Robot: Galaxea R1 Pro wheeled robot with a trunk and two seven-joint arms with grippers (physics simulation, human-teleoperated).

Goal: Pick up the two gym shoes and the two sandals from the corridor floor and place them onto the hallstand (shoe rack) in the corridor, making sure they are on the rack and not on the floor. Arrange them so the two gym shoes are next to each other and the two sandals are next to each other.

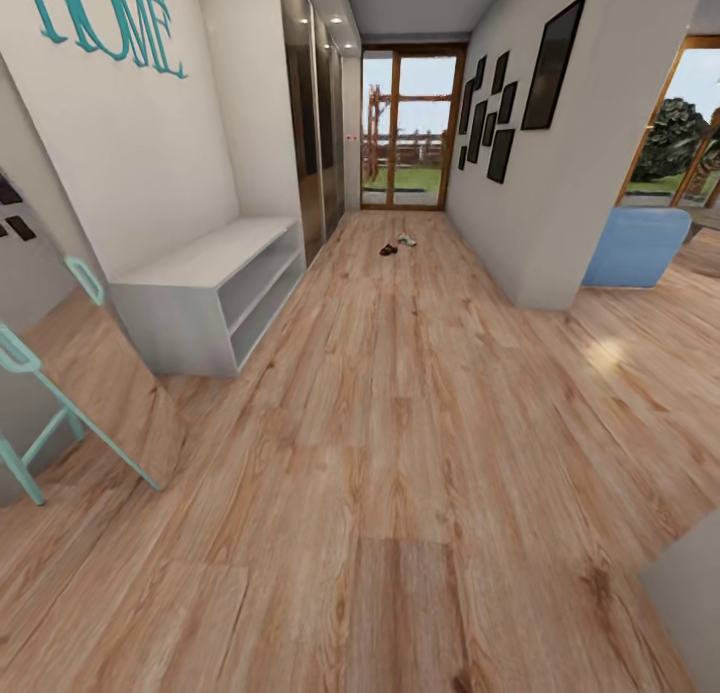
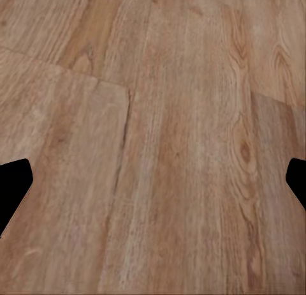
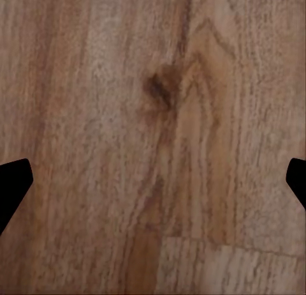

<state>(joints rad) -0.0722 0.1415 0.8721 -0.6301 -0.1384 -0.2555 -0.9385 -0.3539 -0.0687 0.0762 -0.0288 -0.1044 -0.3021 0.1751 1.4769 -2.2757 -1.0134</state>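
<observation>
1. Shoes [image 1: 397,244] lie far down the corridor floor [image 1: 400,453], well apart from both pincers.
2. Hallstand [image 1: 215,293] stands against the wall nearer.
3. Left pincer [image 2: 153,180] and right pincer [image 3: 153,180] gape wide over bare planks.

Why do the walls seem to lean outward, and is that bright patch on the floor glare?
Head view: wide-angle distortion splays the walls and stretches the hallstand; the pale patch on the corridor floor looks like daylight from the windows; the distant shoes are tiny and soft. Both wrist views: floor grain slightly blurred, evenly lit, dark fingertips at the edges of each open claw.
</observation>
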